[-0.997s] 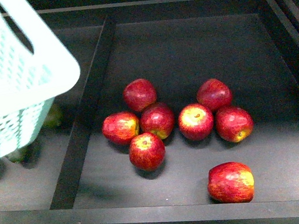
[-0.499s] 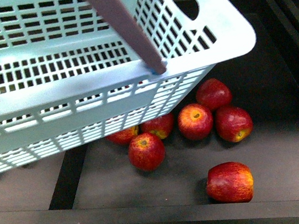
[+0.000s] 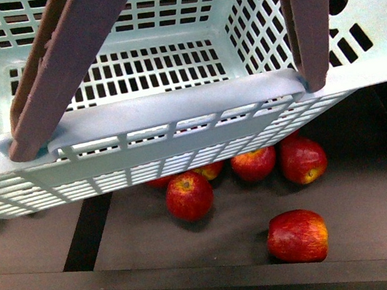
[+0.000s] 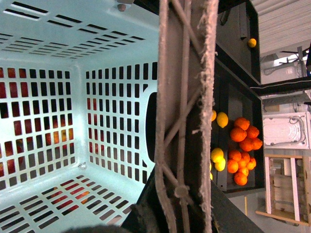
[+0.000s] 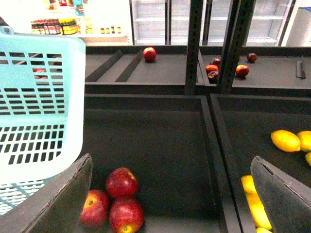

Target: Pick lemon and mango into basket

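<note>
The pale teal basket (image 3: 174,111) hangs across the upper part of the front view, empty, with its brown handles (image 3: 65,55) up. My left gripper (image 4: 187,213) is shut on the basket's handle (image 4: 184,97), seen from close by. Several lemons (image 4: 222,119) lie in a dark bin beyond the basket, beside a pile of oranges (image 4: 243,145). My right gripper (image 5: 171,160) is open above a dark bin, with nothing between its fingers (image 5: 63,204). More lemons (image 5: 285,141) lie in the bin past the divider. No mango can be made out in any view.
Red apples (image 3: 190,196) lie in the black bin (image 3: 372,185) under the basket, one apart (image 3: 298,236) near the front rim. Three apples (image 5: 121,183) sit by my right gripper. Elongated yellow fruits (image 5: 255,204) lie past the divider (image 5: 214,160). Shelves and uprights (image 5: 194,43) stand behind.
The basket has swung from the far left across the front view towards the right. It now covers the upper apples and fills the top of the picture.
</note>
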Controlling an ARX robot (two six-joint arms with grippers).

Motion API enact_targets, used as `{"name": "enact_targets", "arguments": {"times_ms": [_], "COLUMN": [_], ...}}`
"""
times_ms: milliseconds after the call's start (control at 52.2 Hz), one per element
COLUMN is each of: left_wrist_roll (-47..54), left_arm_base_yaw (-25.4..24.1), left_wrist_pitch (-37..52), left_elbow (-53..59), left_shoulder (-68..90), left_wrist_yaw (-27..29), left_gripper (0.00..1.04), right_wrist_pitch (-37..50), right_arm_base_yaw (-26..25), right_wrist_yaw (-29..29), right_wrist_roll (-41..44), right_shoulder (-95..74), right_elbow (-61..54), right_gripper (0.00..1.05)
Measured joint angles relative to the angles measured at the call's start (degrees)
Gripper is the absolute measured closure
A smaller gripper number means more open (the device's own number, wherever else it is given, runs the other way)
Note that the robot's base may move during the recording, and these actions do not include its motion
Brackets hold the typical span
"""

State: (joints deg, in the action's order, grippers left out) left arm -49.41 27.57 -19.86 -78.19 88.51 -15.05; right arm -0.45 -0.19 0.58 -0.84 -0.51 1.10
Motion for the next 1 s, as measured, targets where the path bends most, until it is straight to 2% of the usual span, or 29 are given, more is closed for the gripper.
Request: {"name": "enact_targets", "arguments": {"times_ms": [58, 77, 134, 268, 345, 441, 614, 709, 844, 997], "left_wrist_roll": [0.0, 0.0, -0.1, -0.5, -0.6, -0.4, -0.3, -0.3, -0.4, -0.3], "left_arm_base_yaw": [0.0, 0.0, 0.1, 0.2, 0.2, 0.2, 0.1, 0.1, 0.1, 0.1], "left_wrist_pitch": [0.0, 0.0, 0.0, 0.0, 0.0, 0.0, 0.0, 0.0, 0.0, 0.0], "left_elbow": [0.0, 0.0, 0.0, 0.0, 0.0, 0.0, 0.0, 0.0, 0.0, 0.0], "left_shoulder": [0.0, 0.0, 0.0, 0.0, 0.1, 0.1, 0.2, 0.2, 0.2, 0.2], "left_wrist_yaw": [-0.1, -0.2, -0.6, -1.6, -1.2, -0.9, -0.4, -0.8, -1.2, -0.8], "left_gripper": [0.99, 0.99, 0.99, 0.99, 0.99, 0.99, 0.99, 0.99, 0.99, 0.99], "right_wrist_pitch": [-10.1, -11.1, -18.1, -13.9, -9.0, -2.4, 10.2, 19.4, 23.0, 22.6], "right_arm_base_yaw": [-2.3, -2.6, -7.7, -17.1, -22.8, -27.6, -31.0, -32.2, -32.9, -32.3], "right_wrist_yaw": [5.0, 5.9, 10.9, 16.2, 17.5, 17.4, 16.1, 14.3, 13.4, 11.3], "right_wrist_roll": [-6.0, -6.7, -16.3, -25.0, -26.8, -27.3, -27.8, -26.9, -27.0, -30.2], "right_shoulder": [-5.0, -5.8, -14.1, -21.8, -27.5, -35.6, -52.8, -68.1, -87.7, -100.8], "right_elbow": [3.9, 4.3, 7.7, 8.2, 9.2, 10.3, 13.2, 17.6, 26.9, 36.0], "right_gripper": [0.09, 0.09, 0.09, 0.09, 0.09, 0.09, 0.09, 0.09, 0.09, 0.09]}}
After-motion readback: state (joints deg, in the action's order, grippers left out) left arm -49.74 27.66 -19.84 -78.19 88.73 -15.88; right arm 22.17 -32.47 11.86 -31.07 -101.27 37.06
